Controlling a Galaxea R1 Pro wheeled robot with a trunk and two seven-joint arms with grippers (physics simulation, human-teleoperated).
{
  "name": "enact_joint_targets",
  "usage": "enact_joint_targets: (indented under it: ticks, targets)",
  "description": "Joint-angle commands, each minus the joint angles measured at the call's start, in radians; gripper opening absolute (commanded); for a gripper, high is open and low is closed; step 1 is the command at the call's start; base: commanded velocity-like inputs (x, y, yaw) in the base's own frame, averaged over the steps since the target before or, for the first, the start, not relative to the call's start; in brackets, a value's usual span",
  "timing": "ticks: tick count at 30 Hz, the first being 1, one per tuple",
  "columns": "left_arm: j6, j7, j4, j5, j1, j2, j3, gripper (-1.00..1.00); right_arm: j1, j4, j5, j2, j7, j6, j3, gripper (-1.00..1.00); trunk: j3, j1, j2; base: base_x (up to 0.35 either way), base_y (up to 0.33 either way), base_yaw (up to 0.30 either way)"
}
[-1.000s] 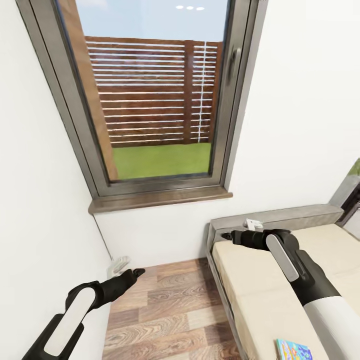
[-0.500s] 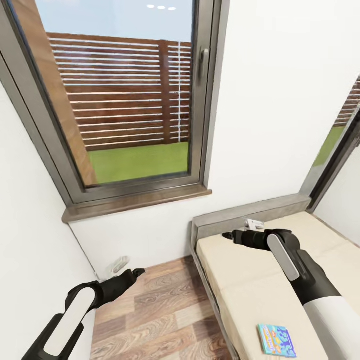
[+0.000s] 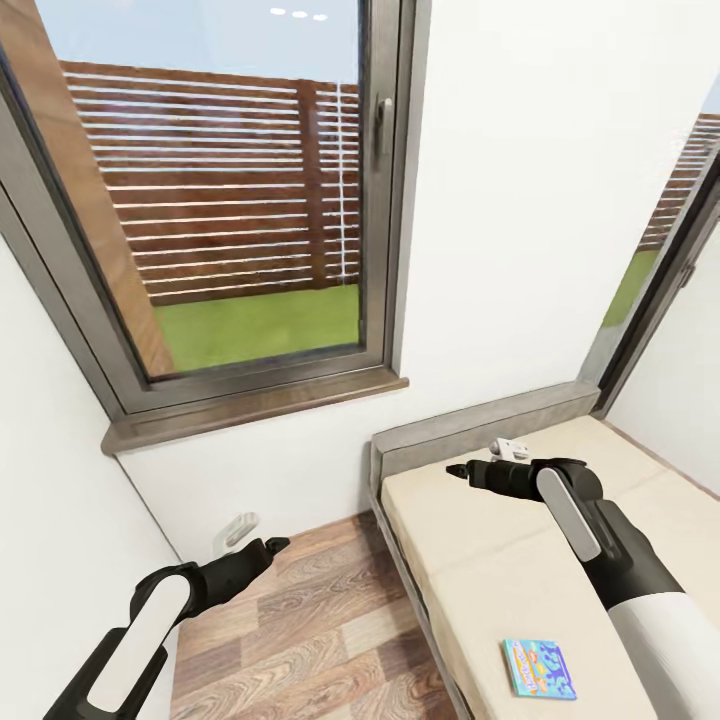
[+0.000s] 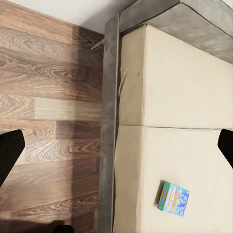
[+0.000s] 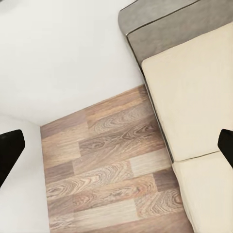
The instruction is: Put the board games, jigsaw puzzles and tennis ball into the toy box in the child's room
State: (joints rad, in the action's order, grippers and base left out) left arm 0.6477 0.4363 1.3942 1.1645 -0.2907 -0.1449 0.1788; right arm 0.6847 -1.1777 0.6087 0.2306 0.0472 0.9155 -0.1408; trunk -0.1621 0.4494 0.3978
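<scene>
A small light-blue cartoon board game [image 3: 539,668] lies flat on the beige bed [image 3: 470,560], near the mattress's front part; it shows again as the board game [image 4: 173,198] in the left wrist view, on the bed [image 4: 170,97]. My left gripper [image 3: 270,547] hangs low over the wood floor, left of the bed frame. Its fingers [image 4: 9,155] stand wide apart, open, with nothing between them. My right gripper [image 3: 455,469] hovers over the mattress near the grey headboard [image 3: 480,425]. It is open too and holds nothing, with its fingers [image 5: 9,150] at the picture's edges.
A tall dark-framed window [image 3: 250,200] with a brown sill [image 3: 250,405] fills the white wall ahead. A second window [image 3: 660,260] sits past the bed's far corner. Wood-plank floor [image 3: 300,630] runs in a narrow strip between the left wall and the bed frame. A small white part [image 3: 238,528] sits on my left arm's wrist.
The camera has turned to the right, so the window slid left and more of the bed and the whole blue board game came into view. Both arms keep the same pose.
</scene>
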Motion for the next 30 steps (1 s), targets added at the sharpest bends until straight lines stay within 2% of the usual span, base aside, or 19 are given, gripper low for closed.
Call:
enact_joint_targets:
  ticks: [1,17,30]
  targets:
    - [0.000,0.010,0.001,0.010,-0.001,-0.001,0.002,1.00,0.001,-0.001,-0.006,0.001,0.005,0.003,-0.001,1.00,-0.002,0.001,0.002,0.000,0.000,-0.024]
    - [-0.001,0.010,0.001,0.010,-0.001,-0.001,0.002,1.00,0.000,0.004,-0.007,0.006,0.007,-0.001,0.003,1.00,-0.002,0.001,0.002,0.000,0.000,-0.008]
    - [-0.003,0.011,-0.011,0.008,-0.001,-0.001,0.000,1.00,0.001,0.025,-0.006,0.007,0.008,0.009,0.027,1.00,-0.002,0.001,0.002,0.000,0.000,-0.001]
